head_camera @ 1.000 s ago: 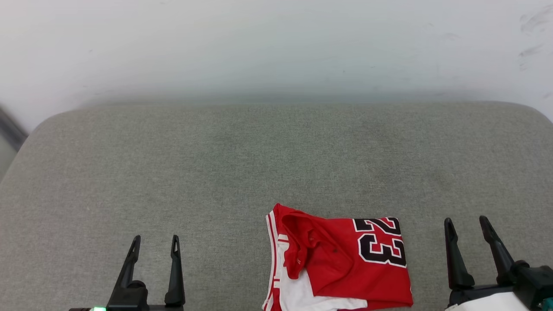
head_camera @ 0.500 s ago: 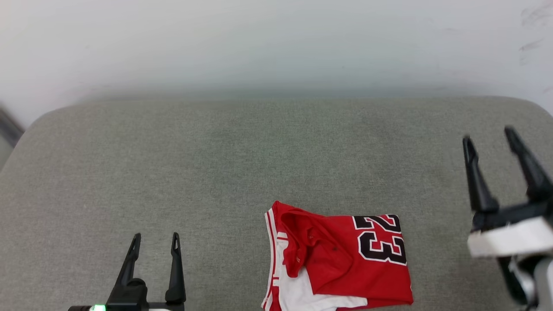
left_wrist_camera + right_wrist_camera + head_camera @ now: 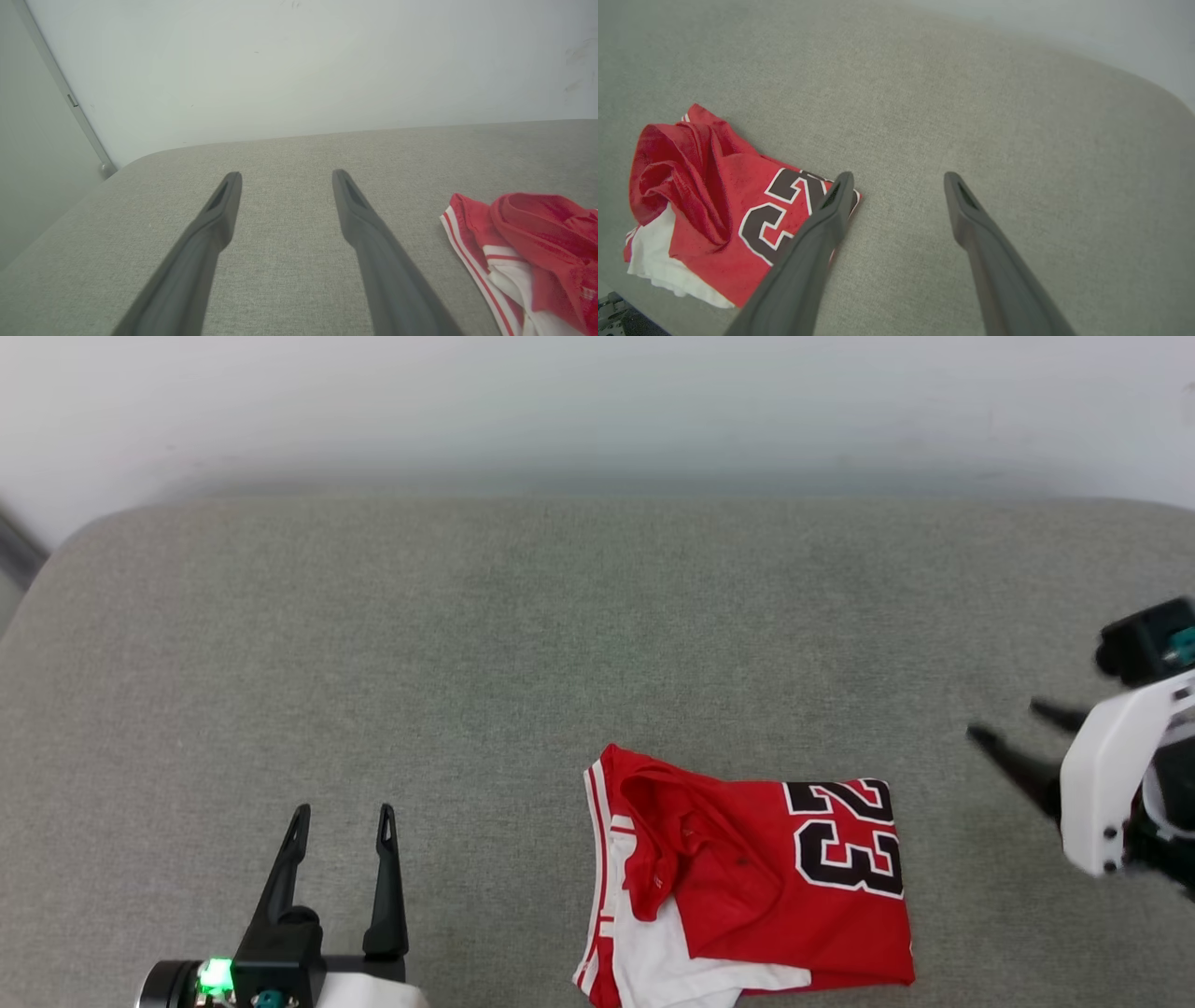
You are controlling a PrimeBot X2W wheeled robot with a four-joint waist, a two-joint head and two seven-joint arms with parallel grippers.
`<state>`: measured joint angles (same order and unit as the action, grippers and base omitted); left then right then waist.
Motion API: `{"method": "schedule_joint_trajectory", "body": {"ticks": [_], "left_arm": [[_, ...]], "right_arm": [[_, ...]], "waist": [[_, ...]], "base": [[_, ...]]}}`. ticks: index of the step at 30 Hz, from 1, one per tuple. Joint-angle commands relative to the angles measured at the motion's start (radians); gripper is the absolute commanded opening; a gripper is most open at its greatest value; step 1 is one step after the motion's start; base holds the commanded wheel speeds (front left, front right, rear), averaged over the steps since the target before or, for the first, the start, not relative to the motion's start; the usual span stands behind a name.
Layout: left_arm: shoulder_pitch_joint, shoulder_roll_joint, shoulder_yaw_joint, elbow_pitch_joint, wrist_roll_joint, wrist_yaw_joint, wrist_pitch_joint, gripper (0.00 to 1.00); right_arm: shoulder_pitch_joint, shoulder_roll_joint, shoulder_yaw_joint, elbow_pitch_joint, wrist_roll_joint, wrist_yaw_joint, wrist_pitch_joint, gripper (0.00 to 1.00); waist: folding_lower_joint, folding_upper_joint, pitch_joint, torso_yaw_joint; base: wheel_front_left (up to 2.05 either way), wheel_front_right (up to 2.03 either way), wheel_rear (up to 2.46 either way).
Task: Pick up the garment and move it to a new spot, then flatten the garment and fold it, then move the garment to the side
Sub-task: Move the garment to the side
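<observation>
Garment (image 3: 747,896) on grey cushion (image 3: 467,663), wall (image 3: 597,401) beyond

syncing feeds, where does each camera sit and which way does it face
Head view: on the head, facing down at the grey fabric cushion and red jersey shirt printed 23; left tool lower left, right tool far right.
Left wrist view: on that wrist, along its dark fingers toward the pale wall.
Right wrist view: on that wrist, down its fingers at the cushion.
All share the shirt.

Garment (image 3: 738,896) red, white sleeve, striped trim, black "23"; surface (image 3: 467,663) seemingly grey-green weave.
</observation>
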<state>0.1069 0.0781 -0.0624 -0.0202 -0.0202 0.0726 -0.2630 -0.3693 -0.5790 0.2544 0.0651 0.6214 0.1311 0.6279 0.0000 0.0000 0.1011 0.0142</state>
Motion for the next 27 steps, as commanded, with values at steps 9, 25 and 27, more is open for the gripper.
{"method": "schedule_joint_trajectory", "body": {"ticks": [9,25,27], "left_arm": [[-0.074,-0.008,-0.017,-0.004,0.009,-0.014,-0.002,1.00],[-0.168,-0.017,-0.053,0.011,0.008,-0.021,-0.002,1.00],[-0.169,-0.017,-0.053,0.014,0.007,-0.019,-0.002,1.00]], "right_arm": [[0.058,-0.021,0.076,0.066,0.264,-0.001,0.202,1.00],[0.096,0.128,0.274,0.272,0.364,-0.002,0.162,1.00],[0.080,0.126,0.291,0.278,0.356,-0.002,0.124,0.00]], "waist": [[0.0000,0.0000,0.086,0.035],[0.0000,0.0000,0.188,0.103],[0.0000,0.0000,0.185,0.104]], "base": [[0.00,0.00,0.00],[0.00,0.00,0.00],[0.00,0.00,0.00]]}}
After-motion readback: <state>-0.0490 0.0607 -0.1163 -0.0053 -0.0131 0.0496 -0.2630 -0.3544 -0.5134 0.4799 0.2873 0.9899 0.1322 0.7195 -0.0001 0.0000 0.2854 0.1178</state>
